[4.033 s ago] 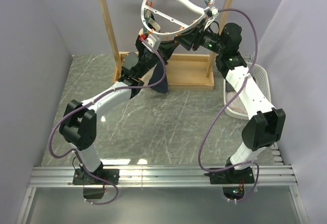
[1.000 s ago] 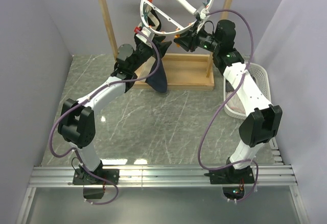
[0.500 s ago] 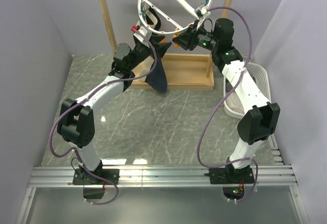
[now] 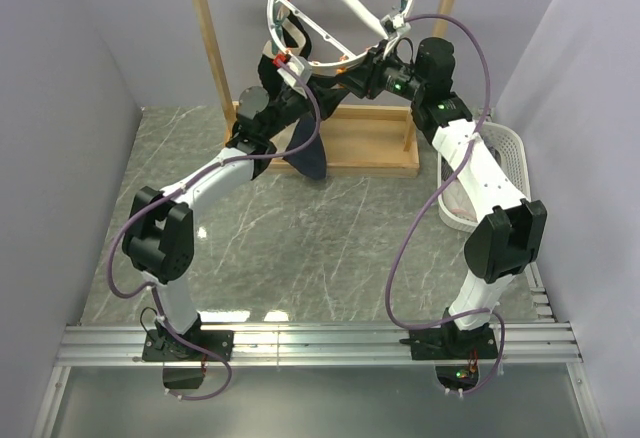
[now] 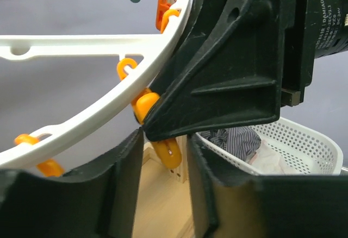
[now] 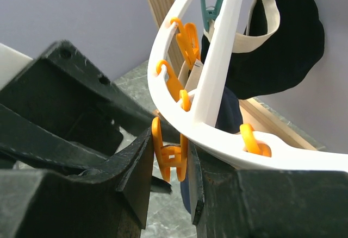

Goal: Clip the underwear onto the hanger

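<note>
The white ring hanger [image 4: 272, 13] hangs tilted from the wooden rack. My right gripper [image 6: 169, 156] is shut on an orange clip [image 6: 169, 154] under the ring's low rim [image 6: 215, 75], squeezing its handles. In the top view it sits at that rim [image 4: 345, 76]. The underwear [image 4: 308, 150], dark navy, hangs below the ring by my left gripper [image 4: 290, 73]. Its cream waistband end [image 6: 288, 53] hangs by a teal clip. My left gripper [image 5: 164, 156] has its jaws apart just below the same orange clip [image 5: 166, 151]. Wood shows through the gap.
The wooden rack frame [image 4: 210, 48] and its base [image 4: 370, 143] stand at the back. A white perforated basket [image 4: 515, 143] at the right holds a grey striped cloth [image 5: 234, 140]. Purple cables loop off both arms. Grey walls close in on both sides.
My left gripper has barely moved, still under the ring's low rim beside the right gripper. The right gripper keeps its grip on the clip. The ring sits slightly higher than four seconds ago.
</note>
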You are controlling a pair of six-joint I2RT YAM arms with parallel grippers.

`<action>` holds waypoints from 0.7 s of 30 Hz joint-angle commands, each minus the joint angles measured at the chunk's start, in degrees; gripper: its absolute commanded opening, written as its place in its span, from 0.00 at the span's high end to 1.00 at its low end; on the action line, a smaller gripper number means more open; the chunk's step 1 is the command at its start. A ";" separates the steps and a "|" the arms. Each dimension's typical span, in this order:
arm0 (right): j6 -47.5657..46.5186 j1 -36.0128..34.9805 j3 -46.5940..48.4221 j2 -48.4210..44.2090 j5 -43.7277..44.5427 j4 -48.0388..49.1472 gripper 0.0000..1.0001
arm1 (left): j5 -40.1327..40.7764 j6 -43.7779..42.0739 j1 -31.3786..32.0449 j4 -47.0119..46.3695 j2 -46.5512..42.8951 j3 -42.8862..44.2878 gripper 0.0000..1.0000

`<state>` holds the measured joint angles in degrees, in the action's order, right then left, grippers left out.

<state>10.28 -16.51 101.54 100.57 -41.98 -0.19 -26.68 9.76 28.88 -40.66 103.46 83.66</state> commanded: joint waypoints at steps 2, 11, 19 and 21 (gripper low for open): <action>1.75 -1.33 -0.72 -1.70 0.84 2.82 1.00 | 1.79 -0.18 1.00 -1.88 0.69 3.88 0.68; 6.14 -1.33 1.82 -0.38 3.21 1.50 0.75 | 1.63 -1.06 1.53 -1.43 -0.10 1.42 1.00; 9.49 -1.24 3.14 0.06 3.66 2.38 0.53 | 2.15 -1.76 1.61 -1.17 -0.19 -0.34 1.00; 10.11 -1.33 3.23 0.23 3.39 2.47 0.53 | 2.16 -1.59 1.61 -1.26 -0.19 -0.34 1.00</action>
<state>18.04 -16.97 101.34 100.60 -38.35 -0.01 -23.03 8.64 29.61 -40.56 104.12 83.74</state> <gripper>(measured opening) 0.470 0.169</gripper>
